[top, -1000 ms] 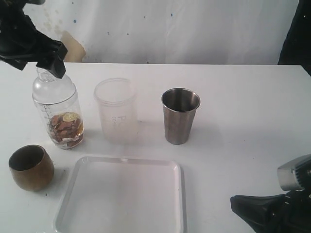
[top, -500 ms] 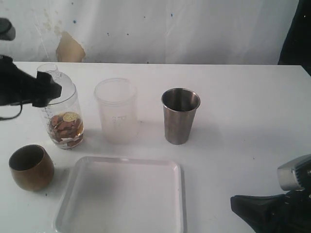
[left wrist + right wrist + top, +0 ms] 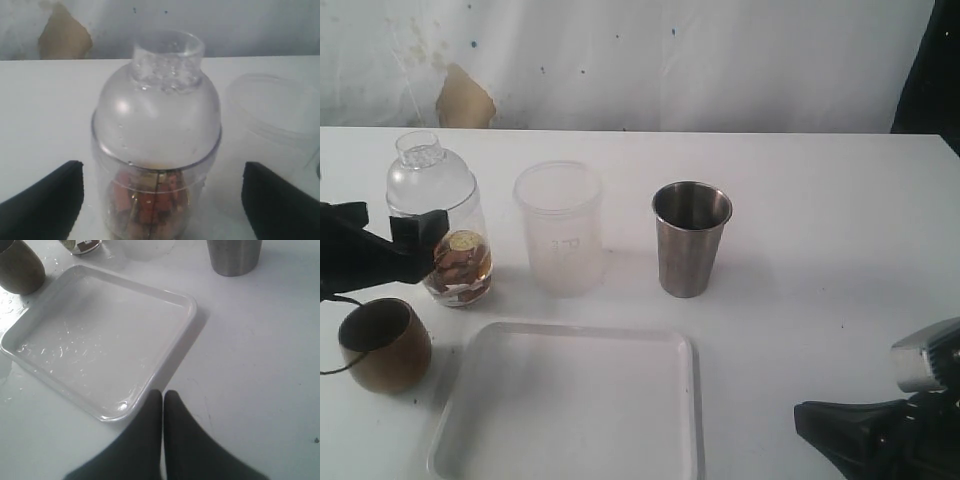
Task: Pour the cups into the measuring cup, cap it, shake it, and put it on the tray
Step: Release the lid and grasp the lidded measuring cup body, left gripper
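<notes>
Measuring cup point(image 3: 440, 225): is standing upright on the white worktop point(image 3: 820, 220), at 11 o'clock from the tray point(image 3: 570, 400) in the exterior view, off the tray and apart from its rim.
Lid: a clear domed lid point(image 3: 157, 105) with a short neck is sitting on the cup's mouth.
Contents: reddish-brown and gold pieces point(image 3: 460, 265) are lying in the bottom of the cup.
Left claw point(image 3: 161, 175): is hanging level with the cup's lower body with its jaws spread wide. Its black fingers point(image 3: 47, 200) are flanking the cup, with a gap showing at each wall, so it is gripping nothing.
Right claw point(image 3: 163, 407): is sitting low at 4 o'clock from the tray, off its corner, with its fingers pressed together and carrying nothing.
Frosted tumbler point(image 3: 560, 230): is standing at 3 o'clock from the measuring cup, just beside it with a narrow gap between them.
Steel tumbler point(image 3: 691, 238): is standing mouth up at 3 o'clock from the frosted tumbler, apart from it.
Brown-gold cup point(image 3: 382, 343): is sitting at 7 o'clock from the measuring cup and at 9 o'clock from the tray, near its rim.
In the way: the left claw is covering the measuring cup's lower left wall in the exterior view.
Backdrop: a white wall point(image 3: 720, 60) is showing a tan patch point(image 3: 463, 97) at 12 o'clock from the measuring cup.
</notes>
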You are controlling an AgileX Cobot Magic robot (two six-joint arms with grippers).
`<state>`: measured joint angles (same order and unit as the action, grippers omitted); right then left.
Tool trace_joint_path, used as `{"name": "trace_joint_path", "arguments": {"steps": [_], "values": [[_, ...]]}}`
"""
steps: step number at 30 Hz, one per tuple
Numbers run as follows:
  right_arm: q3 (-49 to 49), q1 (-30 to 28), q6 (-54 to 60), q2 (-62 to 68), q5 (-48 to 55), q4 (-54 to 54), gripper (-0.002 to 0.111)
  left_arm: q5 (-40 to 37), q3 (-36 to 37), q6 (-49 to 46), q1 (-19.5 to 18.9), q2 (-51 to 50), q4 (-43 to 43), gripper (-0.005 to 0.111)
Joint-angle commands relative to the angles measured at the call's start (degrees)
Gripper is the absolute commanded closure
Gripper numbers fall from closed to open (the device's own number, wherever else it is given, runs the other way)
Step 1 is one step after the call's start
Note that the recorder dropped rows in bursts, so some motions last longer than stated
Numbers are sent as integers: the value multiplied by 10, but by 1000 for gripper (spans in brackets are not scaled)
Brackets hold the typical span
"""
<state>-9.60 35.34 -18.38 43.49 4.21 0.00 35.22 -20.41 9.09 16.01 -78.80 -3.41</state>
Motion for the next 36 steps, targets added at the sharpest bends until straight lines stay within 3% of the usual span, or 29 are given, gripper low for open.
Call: {"name": "trace_joint_path", "arguments": {"steps": [1,11,18,36], "values": [[3,-4,6,-5,-5,0,108,61,3,14,1,-57,-35,26],[3,-4,2,-5,-5,0,108,218,3,10,1,-198,-32,26],[3,-4,-3,-5,-5,0,108,303,0,-43,1,-260,-6,26],[3,-4,-1,-5,-5,0,108,288,-92,-44,1,-299,43,26]]}}
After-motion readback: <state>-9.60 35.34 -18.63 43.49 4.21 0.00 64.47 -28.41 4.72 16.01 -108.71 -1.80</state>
